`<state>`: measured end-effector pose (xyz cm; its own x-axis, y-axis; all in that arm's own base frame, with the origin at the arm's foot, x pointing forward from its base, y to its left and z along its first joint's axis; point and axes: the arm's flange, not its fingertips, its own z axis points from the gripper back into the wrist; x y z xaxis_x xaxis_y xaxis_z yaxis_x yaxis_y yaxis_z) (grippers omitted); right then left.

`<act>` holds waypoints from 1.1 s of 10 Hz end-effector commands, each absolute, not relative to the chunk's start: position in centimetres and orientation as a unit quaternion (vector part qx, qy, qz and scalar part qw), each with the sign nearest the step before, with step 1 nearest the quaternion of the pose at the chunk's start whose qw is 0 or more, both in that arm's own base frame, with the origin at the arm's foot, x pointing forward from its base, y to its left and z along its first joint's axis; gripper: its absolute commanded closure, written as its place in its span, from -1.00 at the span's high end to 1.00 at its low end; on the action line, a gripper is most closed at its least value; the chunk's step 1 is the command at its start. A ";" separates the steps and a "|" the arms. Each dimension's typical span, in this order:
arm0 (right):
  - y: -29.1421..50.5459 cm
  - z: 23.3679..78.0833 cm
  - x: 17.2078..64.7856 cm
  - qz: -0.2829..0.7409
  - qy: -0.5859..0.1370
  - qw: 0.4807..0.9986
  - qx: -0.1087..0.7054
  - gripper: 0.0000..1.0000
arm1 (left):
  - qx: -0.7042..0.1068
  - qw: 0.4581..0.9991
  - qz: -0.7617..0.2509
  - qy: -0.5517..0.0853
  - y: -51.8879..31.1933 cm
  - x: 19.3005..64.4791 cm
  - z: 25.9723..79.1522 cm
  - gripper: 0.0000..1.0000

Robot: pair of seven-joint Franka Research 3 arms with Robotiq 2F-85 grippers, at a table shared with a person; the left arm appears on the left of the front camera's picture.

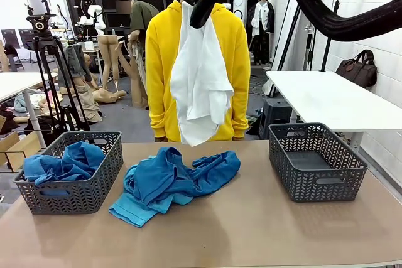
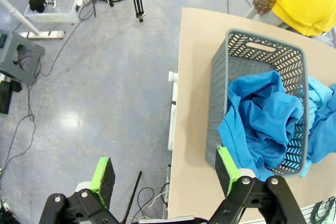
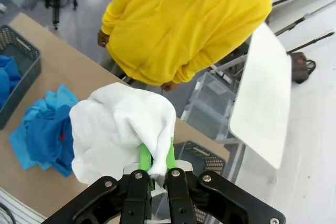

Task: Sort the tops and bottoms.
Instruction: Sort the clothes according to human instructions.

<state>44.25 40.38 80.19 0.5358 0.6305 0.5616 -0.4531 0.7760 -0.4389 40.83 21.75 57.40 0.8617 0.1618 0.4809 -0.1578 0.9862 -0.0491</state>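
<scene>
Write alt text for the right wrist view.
The right tool clamps a bunched white cloth garment above the tan table. Below lie crumpled blue cloth garments, with a person in a bright yellow hoodie at the far edge.

grey floor (image 2: 105, 77) (glossy), white table (image 1: 320, 95)
</scene>
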 end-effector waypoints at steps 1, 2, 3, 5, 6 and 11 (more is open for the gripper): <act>39.8 79.6 44.4 0.313 -0.366 0.868 -0.124 -1.00 | 0.000 0.965 0.085 -0.249 21.8 40.7 57.4 1.00; 39.8 79.6 44.4 0.313 -0.366 0.868 -0.124 -1.00 | 0.000 0.965 0.085 -0.249 21.8 40.7 57.4 1.00; 39.8 79.6 44.4 0.313 -0.366 0.868 -0.124 -1.00 | 0.000 0.965 0.085 -0.249 21.8 40.7 57.4 1.00; 39.8 79.6 44.4 0.313 -0.366 0.868 -0.124 -1.00 | 0.000 0.965 0.085 -0.249 21.8 40.7 57.4 1.00; 39.8 79.6 44.4 0.313 -0.366 0.868 -0.124 -1.00 | 0.000 0.965 0.085 -0.249 21.8 40.7 57.4 1.00; 39.8 79.6 44.4 0.313 -0.366 0.868 -0.124 -1.00 | 0.000 0.965 0.085 -0.249 21.8 40.7 57.4 1.00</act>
